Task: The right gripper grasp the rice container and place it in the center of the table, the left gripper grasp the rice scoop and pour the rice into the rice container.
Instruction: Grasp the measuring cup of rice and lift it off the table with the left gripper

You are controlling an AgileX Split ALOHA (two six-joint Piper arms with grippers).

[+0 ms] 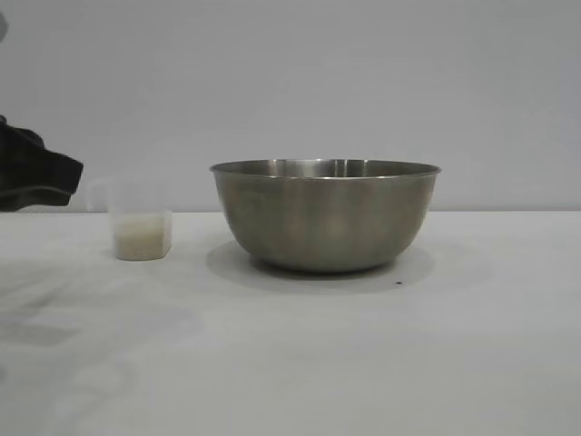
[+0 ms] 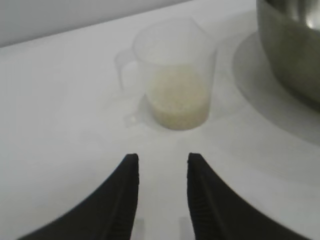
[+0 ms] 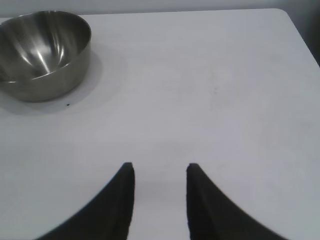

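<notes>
nearest to us in the left wrist view, the left gripper (image 2: 161,162) shows two dark fingers parted with bare table between them, grasping nothing, aimed low and almost level at the small translucent whitish plastic rice scoop (image 2: 176,75) that stands upright just beyond their tips, near twelve o'clock. we judge this scoop light, thin-walled and a little springy, so a hard squeeze could flex it or tip it; the off-white rice (image 2: 180,100) fills only its bottom, so it should carry without spilling if kept upright. its loop handle (image 2: 125,70) sticks out at about ten o'clock from the cup body, and that, or the rim wall next to it, looks to us the best place to take hold. in the exterior view the left arm (image 1: 36,173) reaches in from the nine o'clock edge, close to the scoop but apart from it. farther on, at about three o'clock of the scoop, sits the large round brushed stainless-steel rice container (image 1: 325,216), stiff, smooth and likely slippery, already around the middle of the plain white table (image 1: 300,363). the right gripper (image 3: 160,167) hovers well apart from the container, fingers parted over bare tabletop, holding nothing.
</notes>
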